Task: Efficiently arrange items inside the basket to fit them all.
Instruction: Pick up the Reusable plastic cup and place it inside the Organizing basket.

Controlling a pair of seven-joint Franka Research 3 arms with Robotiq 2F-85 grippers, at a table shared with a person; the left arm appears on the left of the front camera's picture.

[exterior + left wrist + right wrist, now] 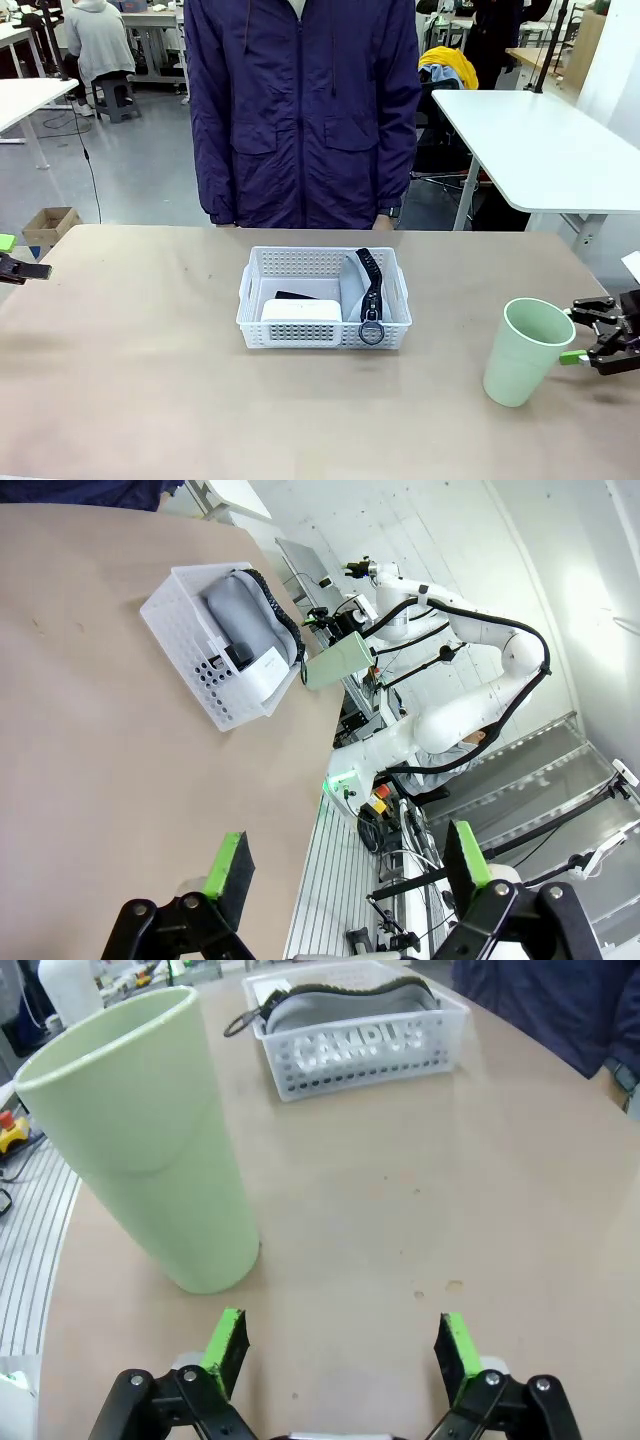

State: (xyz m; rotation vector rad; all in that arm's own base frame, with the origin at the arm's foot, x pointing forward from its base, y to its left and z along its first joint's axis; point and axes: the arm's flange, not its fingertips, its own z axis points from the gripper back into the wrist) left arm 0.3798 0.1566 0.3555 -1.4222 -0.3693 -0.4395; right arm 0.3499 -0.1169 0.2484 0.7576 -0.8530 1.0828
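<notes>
The white perforated basket (323, 297) sits in the middle of the desk (150, 380), just in front of a person (300, 110) in a dark blue jacket who stands at the far side. Three items are already packed in it. The white box (301, 310) lies flat at the near left. A dark sliver behind it looks like the black stapler (293, 296), though little of it shows. The grey soft case (352, 287) stands on edge along the right wall, probably to save floor space, with its black strap (372, 280) draped over the top and its ring (371, 332) hanging over the near rim.

The pale green cup (525, 350) stands upright on the desk, well to the right of the basket and outside it, so it seems to be the last item to fit. The right gripper (340, 1335) hangs low just to the right of the cup. Its fingers (228, 1345) are spread wide and hold nothing, and the cup stands off to one side of them, not between them. A sideways approach would be needed before closing on the cup.

The left gripper (348, 855) waits at the far left edge of the desk, well apart from the basket, its fingers (468, 858) wide apart and empty, apparently parked out of the way. Free room in the basket looks tight; the cup may have to lie down.
</notes>
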